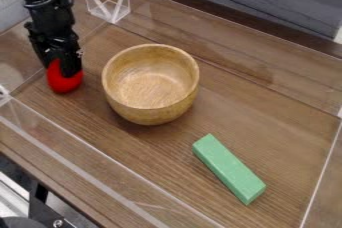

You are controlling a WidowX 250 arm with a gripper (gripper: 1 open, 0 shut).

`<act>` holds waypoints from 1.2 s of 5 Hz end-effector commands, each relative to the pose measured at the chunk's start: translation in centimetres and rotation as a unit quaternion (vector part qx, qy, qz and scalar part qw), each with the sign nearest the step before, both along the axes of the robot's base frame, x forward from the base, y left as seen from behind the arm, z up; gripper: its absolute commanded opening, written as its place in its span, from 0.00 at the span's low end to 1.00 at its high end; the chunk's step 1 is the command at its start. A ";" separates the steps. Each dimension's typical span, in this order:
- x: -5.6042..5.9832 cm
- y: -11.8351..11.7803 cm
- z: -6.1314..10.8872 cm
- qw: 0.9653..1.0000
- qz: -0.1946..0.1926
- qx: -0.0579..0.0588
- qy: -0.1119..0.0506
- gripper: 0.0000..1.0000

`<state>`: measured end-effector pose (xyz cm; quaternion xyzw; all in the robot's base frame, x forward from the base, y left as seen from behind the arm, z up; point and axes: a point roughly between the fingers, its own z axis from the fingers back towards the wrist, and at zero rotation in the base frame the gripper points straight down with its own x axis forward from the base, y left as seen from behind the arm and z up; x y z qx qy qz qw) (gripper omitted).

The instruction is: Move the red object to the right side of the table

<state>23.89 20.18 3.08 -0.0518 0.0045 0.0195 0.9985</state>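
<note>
Camera view: red object (63, 78) top hidden beneath the black tool (59, 60).

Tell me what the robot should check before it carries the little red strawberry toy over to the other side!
1. Pincer right above the small red strawberry-like toy: ok.
2. Pincer squeezing the toy firmly: cannot tell.
3. Toy on the right side of the brown wood-grain table: not ok, it sits at the left.
4. Round wooden bowl in the way: not ok, go above or around it.
5. Green rectangular block away from the toy: ok.
</note>
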 end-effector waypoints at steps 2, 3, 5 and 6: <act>1.8 -0.1 3.5 0.998 0.020 0.034 -0.040 0.00; 2.4 -0.9 5.5 0.997 0.032 0.045 -0.053 0.00; 5.4 -7.8 11.1 0.995 0.015 0.044 -0.088 0.00; 6.0 -11.8 10.8 0.994 -0.042 0.031 -0.093 0.00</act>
